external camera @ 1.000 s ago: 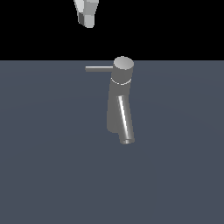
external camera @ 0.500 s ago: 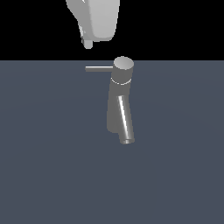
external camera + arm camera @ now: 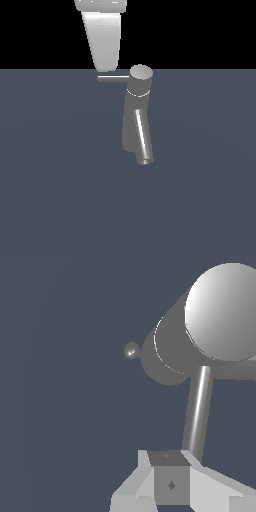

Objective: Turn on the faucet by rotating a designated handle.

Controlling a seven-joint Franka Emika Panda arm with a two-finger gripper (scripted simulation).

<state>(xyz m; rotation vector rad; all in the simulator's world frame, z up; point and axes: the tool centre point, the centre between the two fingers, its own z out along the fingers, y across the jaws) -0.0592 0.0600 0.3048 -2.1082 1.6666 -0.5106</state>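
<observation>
The faucet (image 3: 135, 117) is a grey metal column with a round cap (image 3: 141, 75) and a slanted spout (image 3: 142, 137), standing on the dark grey floor. The handle (image 3: 113, 78) is a thin rod that sticks out of the cap toward the exterior view's left. My gripper (image 3: 105, 67) hangs from the top edge, its tip just above the handle's free end. Its fingers look pressed together and hold nothing. In the wrist view the handle (image 3: 197, 411) runs from the cap (image 3: 225, 311) to my gripper (image 3: 169, 466), and the fingertips cover the rod's end.
The faucet stands on a flat dark grey floor (image 3: 60, 190) that fills the lower part of the exterior view. Above it the background is black. A knob behind the column shows as a small round tip (image 3: 131, 350) in the wrist view.
My gripper has come down from the top edge and a little toward the exterior view's right, ending just above the handle's free end. The faucet and handle have not moved.
</observation>
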